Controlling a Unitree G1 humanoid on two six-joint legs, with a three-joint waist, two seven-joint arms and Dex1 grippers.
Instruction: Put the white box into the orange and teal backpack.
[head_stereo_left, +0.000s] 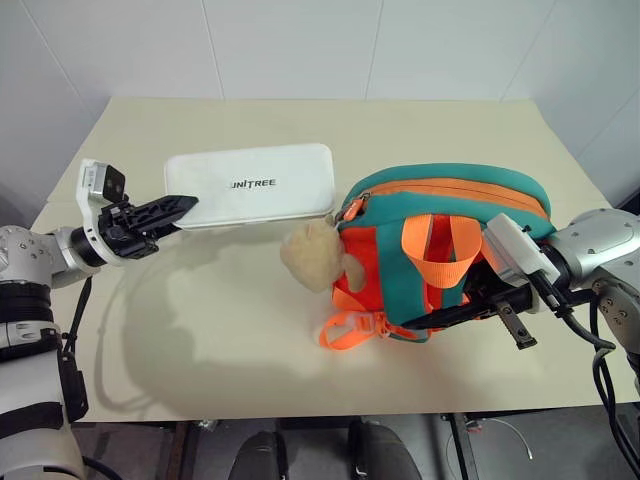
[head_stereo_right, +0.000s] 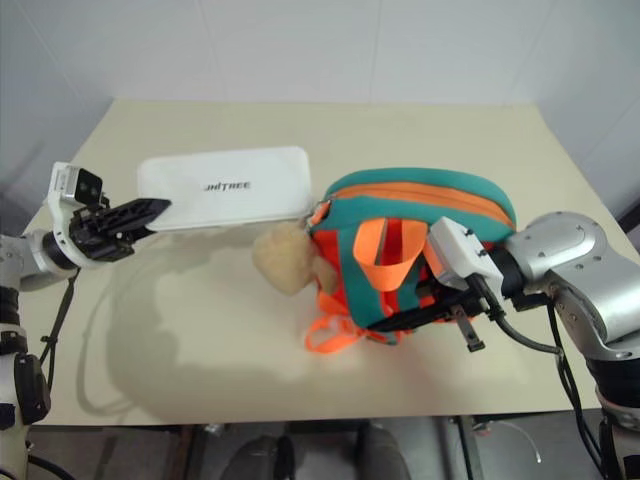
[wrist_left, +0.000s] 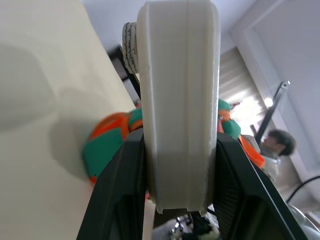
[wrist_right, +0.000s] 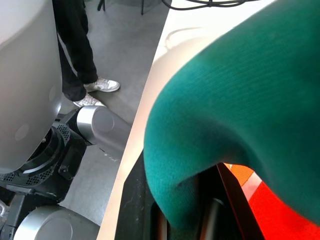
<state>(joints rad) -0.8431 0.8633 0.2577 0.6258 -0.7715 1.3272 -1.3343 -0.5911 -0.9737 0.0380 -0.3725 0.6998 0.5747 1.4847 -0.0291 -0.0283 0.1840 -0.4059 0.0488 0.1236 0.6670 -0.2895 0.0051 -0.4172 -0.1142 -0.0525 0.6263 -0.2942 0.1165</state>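
The white box (head_stereo_left: 250, 185) with dark lettering hangs level above the table, and my left gripper (head_stereo_left: 175, 212) is shut on its left end. In the left wrist view the box's edge (wrist_left: 177, 100) stands clamped between the black fingers (wrist_left: 120, 200). The box's right corner reaches the left end of the orange and teal backpack (head_stereo_left: 440, 200), beside its zipper pull. The backpack stands on the table's right half, with a tan pom-pom (head_stereo_left: 312, 255) on its left side. My right gripper (head_stereo_left: 430, 320) is shut on teal fabric (wrist_right: 240, 100) at the backpack's lower front.
The beige table (head_stereo_left: 200, 340) ends just below the backpack, with bare room on its left and far parts. White walls stand behind it. A person's legs (wrist_right: 75, 50) are on the floor beside the table, and a person (wrist_left: 277, 145) shows beyond the backpack.
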